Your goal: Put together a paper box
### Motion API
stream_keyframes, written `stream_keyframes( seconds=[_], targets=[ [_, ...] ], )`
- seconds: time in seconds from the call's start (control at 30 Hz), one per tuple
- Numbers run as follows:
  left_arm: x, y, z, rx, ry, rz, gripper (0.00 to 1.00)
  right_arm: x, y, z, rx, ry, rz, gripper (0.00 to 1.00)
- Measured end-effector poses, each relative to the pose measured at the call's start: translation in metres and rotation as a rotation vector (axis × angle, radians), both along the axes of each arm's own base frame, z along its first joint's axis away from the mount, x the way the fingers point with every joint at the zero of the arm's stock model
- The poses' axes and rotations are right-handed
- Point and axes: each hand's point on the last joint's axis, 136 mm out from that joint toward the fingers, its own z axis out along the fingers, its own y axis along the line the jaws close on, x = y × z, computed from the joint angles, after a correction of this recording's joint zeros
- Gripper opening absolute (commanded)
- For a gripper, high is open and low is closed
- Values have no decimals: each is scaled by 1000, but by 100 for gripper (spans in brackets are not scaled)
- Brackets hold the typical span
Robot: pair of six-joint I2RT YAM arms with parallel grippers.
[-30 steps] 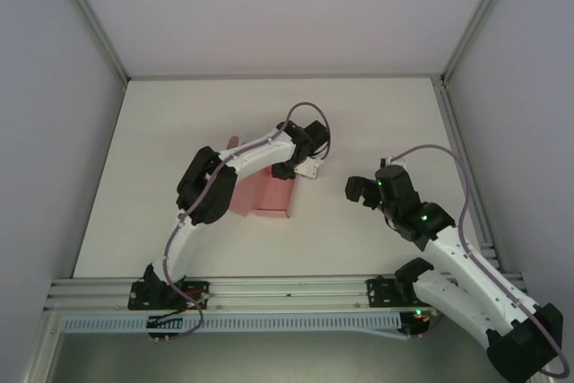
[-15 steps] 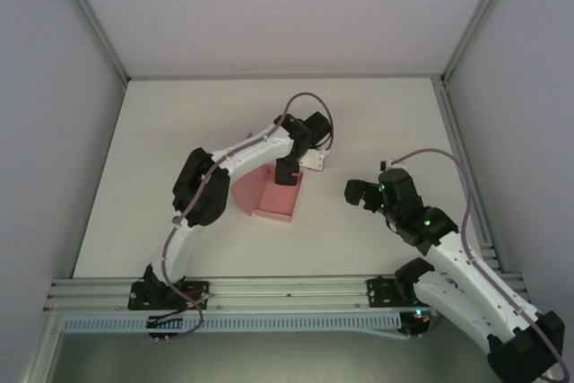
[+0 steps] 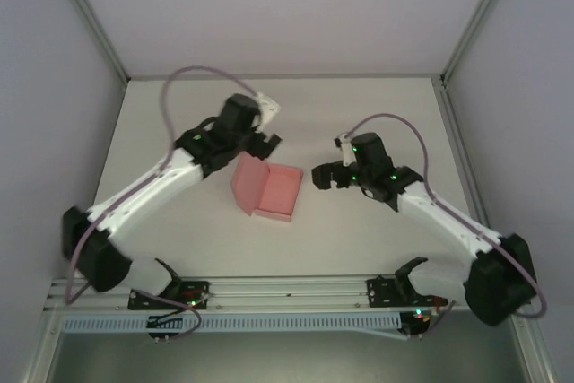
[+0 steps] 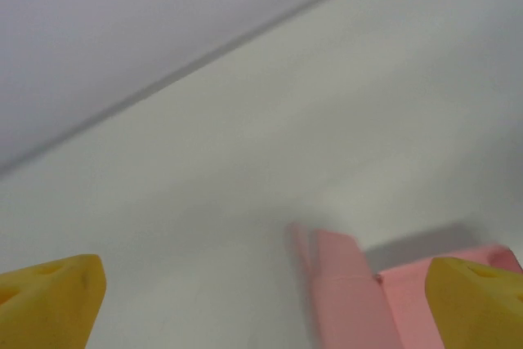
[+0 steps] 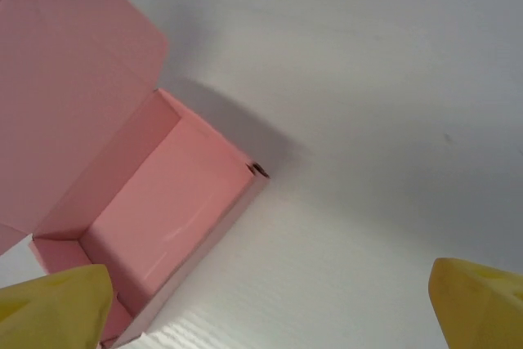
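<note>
Top external view has the pink paper box (image 3: 276, 193) sitting mid-way across the white table (image 3: 377, 114), tray formed, its lid flap (image 3: 244, 178) standing open on the left side. Left gripper (image 3: 263, 138) hovers just behind it, right gripper (image 3: 321, 177) just off its right edge. Both are spread wide with nothing in them, and in the right wrist view the yellow fingertips (image 5: 55, 304) frame the box's open tray.

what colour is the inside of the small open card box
Plain pink, no pattern. The small open card box shows best in the right wrist view.
</note>
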Motion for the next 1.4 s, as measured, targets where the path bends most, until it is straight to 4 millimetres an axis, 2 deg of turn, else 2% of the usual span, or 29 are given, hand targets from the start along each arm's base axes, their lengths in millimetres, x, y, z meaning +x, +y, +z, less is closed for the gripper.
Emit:
stream_keyframes(
  seconds=[0.1, 0.2, 0.27, 0.4, 0.57, 0.63, 0.73, 0.8, 0.93, 1.0, 1.1, 1.27, 1.4],
  targets=[
    [-9, 63, -13, -189, 15, 244, 100, 12, 34, -10, -82, -8, 134, 100],
    [-22, 93, -32, -304, 45, 379, 100, 24, 62, -25, -152, -1, 232, 97],
    [-27, 106, -43, -348, 67, 443, 100, 33, 74, -37, -189, 11, 274, 94],
    [-31, 120, -62, -393, 104, 527, 100, 44, 89, -71, -260, 62, 340, 87],
    [-34, 118, -72, -412, 133, 532, 100, 47, 96, -102, -323, 126, 391, 75],
    [-33, 117, -73, -417, 137, 528, 100, 48, 99, -110, -337, 139, 399, 63],
    [-33, 115, -76, -420, 145, 522, 100, 49, 103, -117, -350, 142, 404, 34],
    [-33, 115, -77, -419, 151, 520, 100, 49, 102, -119, -363, 144, 392, 21],
    [-32, 115, -77, -420, 151, 520, 100, 51, 103, -117, -377, 125, 351, 6],
    [-32, 115, -77, -421, 150, 520, 100, 52, 97, -116, -383, 120, 293, 0],
    [-33, 115, -73, -428, 141, 518, 100, 49, 78, -107, -384, 126, 129, 0],
    [-35, 116, -65, -445, 118, 511, 100, 36, 28, -88, -318, 152, -271, 0],
    [-36, 113, -63, -451, 121, 493, 100, 22, 7, -92, -257, 179, -435, 0]
  ],
)
